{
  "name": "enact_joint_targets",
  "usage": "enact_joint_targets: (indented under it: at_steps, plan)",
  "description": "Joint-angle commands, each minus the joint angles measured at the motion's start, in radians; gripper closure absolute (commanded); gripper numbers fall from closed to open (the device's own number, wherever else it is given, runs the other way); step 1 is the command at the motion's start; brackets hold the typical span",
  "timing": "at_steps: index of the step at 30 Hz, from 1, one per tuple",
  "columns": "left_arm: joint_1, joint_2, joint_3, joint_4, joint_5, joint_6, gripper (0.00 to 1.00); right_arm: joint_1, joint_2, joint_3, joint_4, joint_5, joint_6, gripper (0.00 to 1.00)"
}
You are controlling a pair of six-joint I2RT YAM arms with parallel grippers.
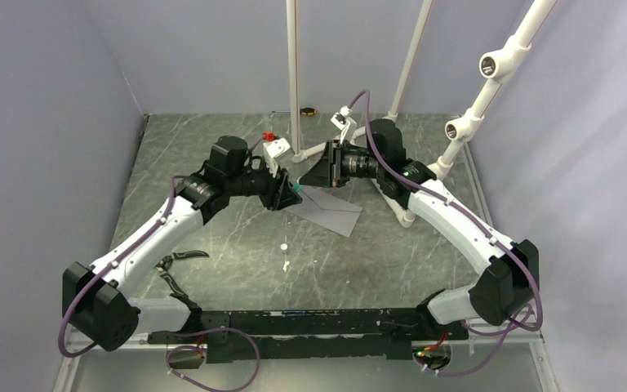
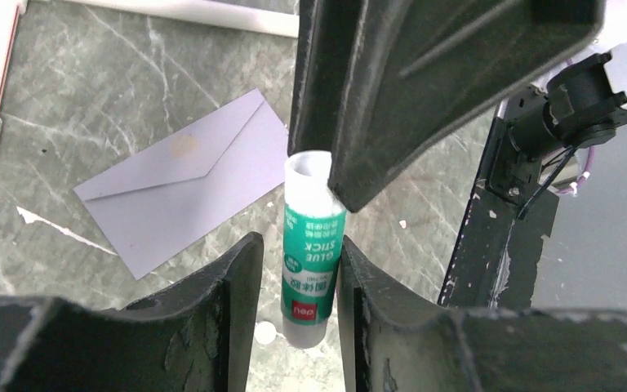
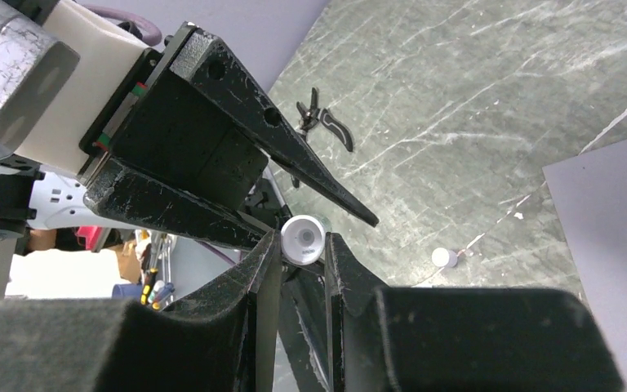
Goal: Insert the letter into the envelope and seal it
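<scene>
The grey envelope (image 1: 326,211) lies flat on the table with its pointed flap folded down; a faint stain marks the flap (image 2: 184,145). The letter is out of view. A green and white glue stick (image 2: 312,245) hangs above the table between both grippers. My right gripper (image 3: 302,241) is shut on its white end (image 3: 303,238). My left gripper (image 2: 298,245) is open around the stick's body. The stick rests against the right-hand finger (image 2: 359,278), and a gap shows to the other finger. Both grippers meet just above the envelope's left corner (image 1: 296,189).
A small white cap (image 1: 283,246) and a white scrap (image 1: 286,265) lie on the table nearer the arms. Black pliers (image 3: 326,122) lie at the left front. White pipe posts (image 1: 294,82) stand at the back, their foot (image 1: 310,153) close behind the grippers.
</scene>
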Motion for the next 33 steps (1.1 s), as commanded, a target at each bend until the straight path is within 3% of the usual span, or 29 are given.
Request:
enact_joint_targets:
  at_steps: [1,6,10,12,14,16,19,27,31,33]
  plan:
    - [0.002,0.015,0.090,-0.005,0.007,0.024,0.58,-0.003,0.017,0.044,0.019,-0.015,0.020,1.00]
    - [0.005,0.018,0.094,0.007,0.006,0.022,0.79,-0.003,0.023,0.050,0.014,-0.028,0.008,0.99]
    - [0.010,0.014,0.098,0.026,0.020,0.015,0.87,-0.003,0.026,0.060,-0.012,-0.027,-0.022,0.96]
    - [0.011,0.017,0.104,0.023,0.032,0.018,0.95,-0.003,0.023,0.066,-0.019,-0.027,-0.028,0.92]
    - [0.013,0.018,0.112,0.016,0.056,0.030,0.97,-0.003,0.018,0.070,-0.017,-0.022,-0.029,0.78]
    - [0.015,0.016,0.124,-0.005,0.078,0.046,0.98,-0.003,0.004,0.071,-0.024,0.008,-0.040,0.54]
    - [0.016,0.016,0.157,-0.049,0.125,0.075,0.98,-0.003,-0.015,0.069,-0.008,-0.020,-0.087,0.42]
    - [0.020,0.070,0.280,-0.191,0.354,0.137,0.98,-0.003,-0.038,0.135,-0.064,-0.166,-0.276,0.44]
    - [0.020,0.089,0.329,-0.266,0.393,0.173,0.98,-0.004,-0.044,0.165,-0.087,-0.210,-0.317,0.45]
    - [0.020,0.087,0.339,-0.277,0.395,0.185,0.98,-0.003,-0.050,0.160,-0.077,-0.223,-0.319,0.50]
